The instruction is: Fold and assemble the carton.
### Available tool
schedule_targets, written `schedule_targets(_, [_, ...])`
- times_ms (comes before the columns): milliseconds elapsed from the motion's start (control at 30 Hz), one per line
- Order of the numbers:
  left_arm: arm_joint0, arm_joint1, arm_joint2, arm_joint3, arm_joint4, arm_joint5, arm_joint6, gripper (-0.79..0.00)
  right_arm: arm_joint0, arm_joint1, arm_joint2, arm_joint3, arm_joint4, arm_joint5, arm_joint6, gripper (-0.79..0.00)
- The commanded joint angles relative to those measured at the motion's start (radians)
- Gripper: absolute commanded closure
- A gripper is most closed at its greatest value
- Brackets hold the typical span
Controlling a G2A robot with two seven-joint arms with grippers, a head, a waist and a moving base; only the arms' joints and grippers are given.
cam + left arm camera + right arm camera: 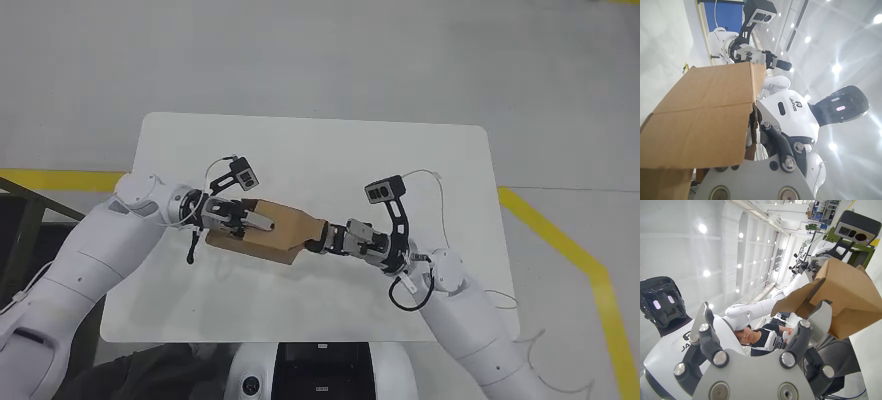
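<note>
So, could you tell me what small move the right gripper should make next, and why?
Probably keep the right gripper open beside the loose end flap of the brown cardboard carton: its jaws stand wide open, one finger lies beside that unfolded flap, and the left gripper is at the carton's other end.

Wide-spread right gripper (764, 304) fingers, one seemingly touching carton (846, 298) flap
</note>
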Motion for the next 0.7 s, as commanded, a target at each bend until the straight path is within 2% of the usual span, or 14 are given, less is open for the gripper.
schedule_targets(0, [0.007,0.001,-0.007,-0.008,-0.003,0.003,0.0,0.0,0.002,-0.002,-0.009,0.005,0.003,-0.002,0.001,-0.785])
schedule_targets(133, [0.017,0.003,-0.032,-0.005,-0.006,-0.009,0.0,0.0,-0.006,-0.002,0.007,0.012,0.007,-0.03,-0.014,-0.785])
schedule_targets(333, [0.027,0.002,-0.059,0.006,-0.007,-0.01,0.0,0.0,-0.039,0.006,0.03,-0.027,0.015,-0.014,0.003,-0.785])
schedule_targets(667, [0.026,-0.016,-0.086,0.028,0.036,-0.03,0.027,0.0,-0.064,0.007,0.009,-0.084,-0.004,0.011,0.025,-0.785])
